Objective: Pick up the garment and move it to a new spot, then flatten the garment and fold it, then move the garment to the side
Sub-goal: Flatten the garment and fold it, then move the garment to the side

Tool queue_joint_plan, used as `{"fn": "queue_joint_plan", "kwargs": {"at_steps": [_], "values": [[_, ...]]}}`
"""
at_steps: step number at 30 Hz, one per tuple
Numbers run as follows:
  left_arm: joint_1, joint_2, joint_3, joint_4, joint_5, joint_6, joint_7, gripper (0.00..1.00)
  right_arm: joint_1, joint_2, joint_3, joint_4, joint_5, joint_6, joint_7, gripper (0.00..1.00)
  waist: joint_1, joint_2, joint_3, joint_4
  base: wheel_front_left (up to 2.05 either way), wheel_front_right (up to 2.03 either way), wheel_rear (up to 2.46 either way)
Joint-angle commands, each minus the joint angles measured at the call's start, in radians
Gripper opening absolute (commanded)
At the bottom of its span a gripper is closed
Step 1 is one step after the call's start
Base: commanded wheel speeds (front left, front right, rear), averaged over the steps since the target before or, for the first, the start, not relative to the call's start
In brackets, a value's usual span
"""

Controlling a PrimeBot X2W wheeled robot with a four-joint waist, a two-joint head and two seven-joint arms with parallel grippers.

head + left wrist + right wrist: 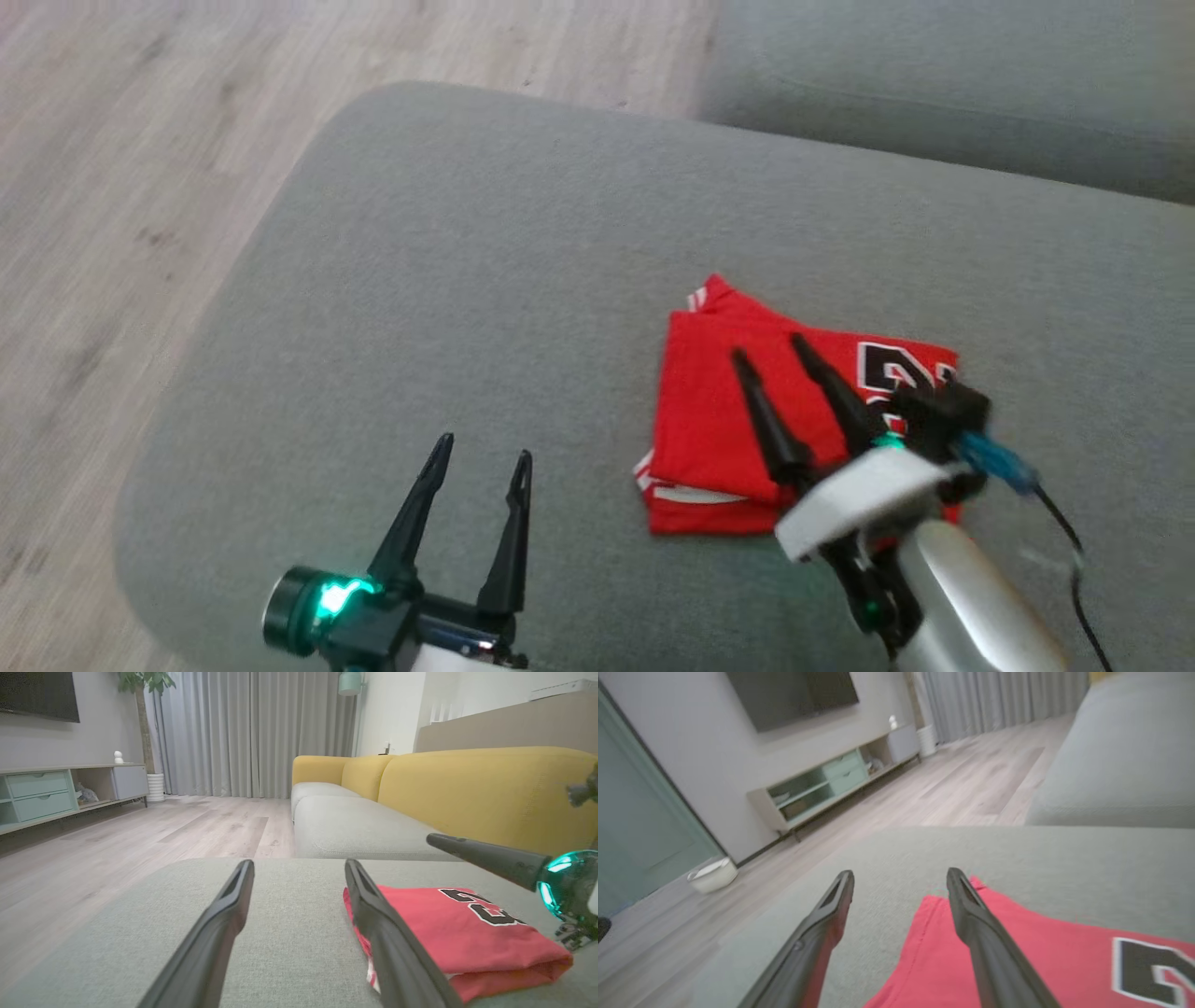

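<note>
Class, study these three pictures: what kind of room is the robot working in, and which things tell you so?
Most likely a home living room: a sofa with yellow backs and grey seats, a wall-mounted television above a low cabinet, and long grey curtains.

red garment (pixel 719 411), folded flat on the grey cushion (pixel 467 280)
</note>
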Motion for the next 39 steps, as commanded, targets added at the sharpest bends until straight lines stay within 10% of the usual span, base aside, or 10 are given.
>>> {"fn": "queue_joint_plan", "kwargs": {"at_steps": [1,15,39], "values": [[0.001,-0.015,0.048,-0.024,0.002,0.005,-0.006,1.0,0.018,-0.003,-0.009,-0.014,-0.014,0.007,-0.081,1.0,0.0,0.0,-0.041,-0.047,0.0,0.0,0.0],[0.066,-0.01,0.192,0.026,0.027,0.023,-0.006,1.0,0.299,-0.023,-0.299,-0.219,-0.192,0.007,-0.187,1.0,0.0,0.0,-0.141,-0.237,0.0,0.0,0.0],[0.14,-0.032,0.268,0.065,0.084,-0.023,-0.006,1.0,0.432,0.011,-0.336,-0.214,-0.237,0.007,-0.187,1.0,0.0,0.0,-0.209,-0.243,0.0,0.0,0.0]]}}
